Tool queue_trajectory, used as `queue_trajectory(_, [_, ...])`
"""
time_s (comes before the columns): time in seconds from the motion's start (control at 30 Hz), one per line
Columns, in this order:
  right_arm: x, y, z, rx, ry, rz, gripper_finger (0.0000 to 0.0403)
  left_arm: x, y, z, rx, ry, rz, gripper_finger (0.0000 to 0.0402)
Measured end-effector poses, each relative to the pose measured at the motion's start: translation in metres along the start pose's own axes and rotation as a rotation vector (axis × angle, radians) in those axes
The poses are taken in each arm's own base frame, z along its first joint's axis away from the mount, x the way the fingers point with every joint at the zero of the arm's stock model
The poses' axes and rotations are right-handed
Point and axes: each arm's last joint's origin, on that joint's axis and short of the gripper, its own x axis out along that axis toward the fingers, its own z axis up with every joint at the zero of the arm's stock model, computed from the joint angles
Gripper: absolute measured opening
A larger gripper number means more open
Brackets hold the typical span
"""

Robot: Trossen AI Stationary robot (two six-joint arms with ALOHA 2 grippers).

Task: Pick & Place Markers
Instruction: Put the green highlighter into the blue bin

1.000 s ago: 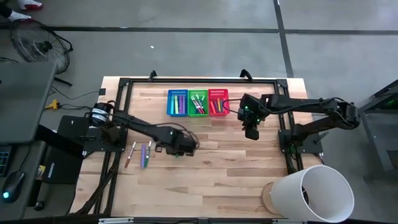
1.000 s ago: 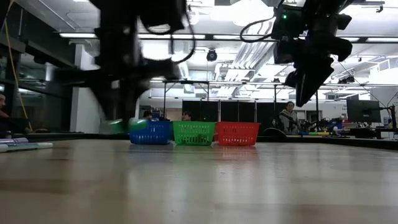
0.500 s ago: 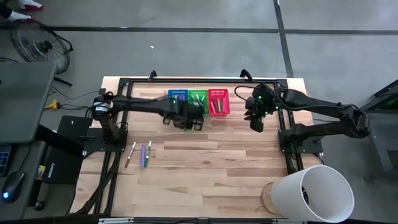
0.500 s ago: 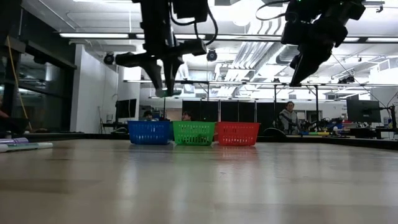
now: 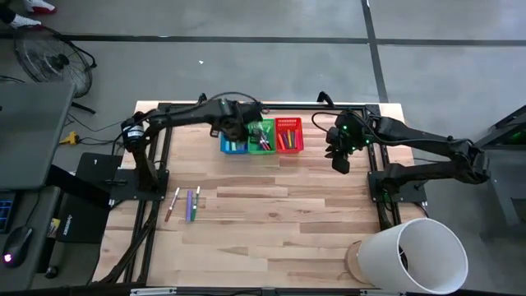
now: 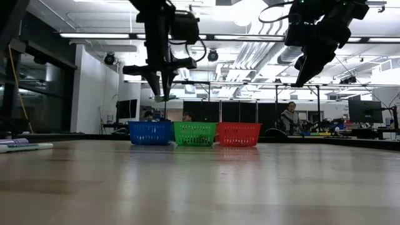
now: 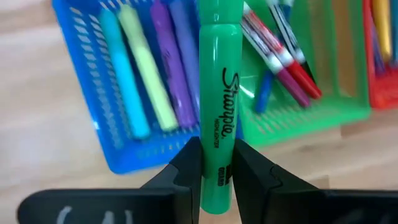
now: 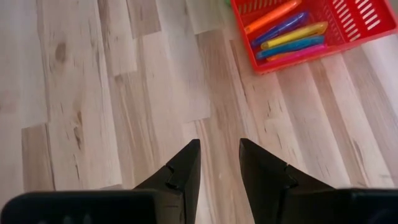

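Observation:
My left gripper (image 5: pixel 246 131) hangs above the blue basket (image 5: pixel 233 136) and green basket (image 5: pixel 263 136), shut on a green marker (image 7: pixel 219 93). In the left wrist view, markers lie in the blue basket (image 7: pixel 93 93) and the green basket (image 7: pixel 323 93) below it. My right gripper (image 5: pixel 339 161) is open and hovers over bare wood right of the red basket (image 5: pixel 288 134); the right wrist view shows its fingers (image 8: pixel 219 152) apart, with markers in the red basket (image 8: pixel 292 31). Three more markers (image 5: pixel 187 204) lie flat on the table's left part. My left gripper pinches the green marker between its two fingers on the barrel near one end (image 7: pixel 217 155). The fingers (image 6: pixel 159 84) come from above, pointing down. The marker is lifted clear and reaches out over the border between the blue and green baskets.
The three baskets (image 6: pixel 195 133) stand in a row at the far edge. A black frame (image 5: pixel 164 115) runs round the table. A large white cylinder (image 5: pixel 419 251) stands at the near right corner. Bare wood lies across the middle and near side. People sit in the room beyond.
My left gripper has risen from the table's left middle and swung toward the far edge, carrying the green marker to above the blue and green baskets. My right gripper has shifted slightly toward the right and far edge, then kept still.

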Motion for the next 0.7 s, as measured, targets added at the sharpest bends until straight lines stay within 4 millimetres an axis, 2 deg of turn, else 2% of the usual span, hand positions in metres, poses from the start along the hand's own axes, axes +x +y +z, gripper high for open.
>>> queue_trajectory(0.13, [0.0,0.0,0.001,-0.009,-0.006,-0.001,0.0099,0.009,0.01,0.016,-0.011,0.027,0.014,0.0059])
queue_trajectory(0.27, [0.0,0.0,0.002,-0.011,-0.015,-0.01,0.0099,0.023,0.015,0.024,-0.015,0.079,0.042,0.0059])
queue_trajectory(0.4, [0.0,-0.001,0.002,-0.011,-0.015,-0.021,0.0099,0.038,0.015,0.027,-0.029,0.114,0.07,0.0059])
queue_trajectory(0.7, [0.0,-0.001,0.002,-0.009,-0.013,-0.028,0.0099,0.056,0.016,0.029,-0.099,0.126,0.139,0.0059])
